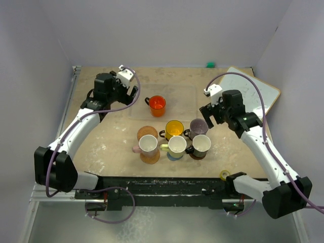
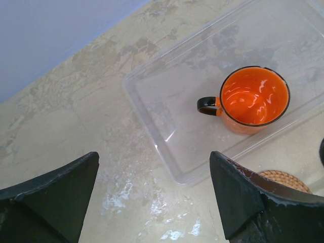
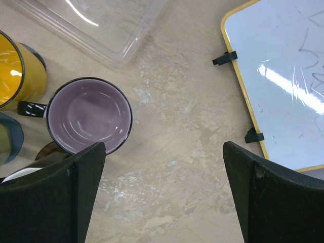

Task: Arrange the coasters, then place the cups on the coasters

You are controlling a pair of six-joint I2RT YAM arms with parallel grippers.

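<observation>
Six cups are counted in the top view. The red-orange cup (image 1: 156,105) is stood alone in the clear tray (image 1: 187,101) at the far middle of the counter (image 1: 111,152). Nearer, the yellow cup (image 1: 174,128) and mauve cup (image 1: 198,126) are set side by side. The pink cup (image 1: 148,145), pale green cup (image 1: 177,146) and black cup (image 1: 201,145) are lined up in front of them, with coaster edges seen beneath these three. One orange-brown coaster (image 1: 146,131) lies bare, just beyond the pink cup. The left tool (image 1: 130,96) is held left of the tray, and the right tool (image 1: 207,115) just right of the mauve cup.

Left wrist view: the left tool (image 2: 154,202) is spread wide, with nothing held. The red-orange cup (image 2: 253,98) is seen upright in the tray, handle to the left.

Right wrist view: the right tool (image 3: 164,197) is spread wide and empty. The mauve cup (image 3: 90,115) is seen upright by the left finger, and a whiteboard (image 3: 288,76) lies to the right.
</observation>
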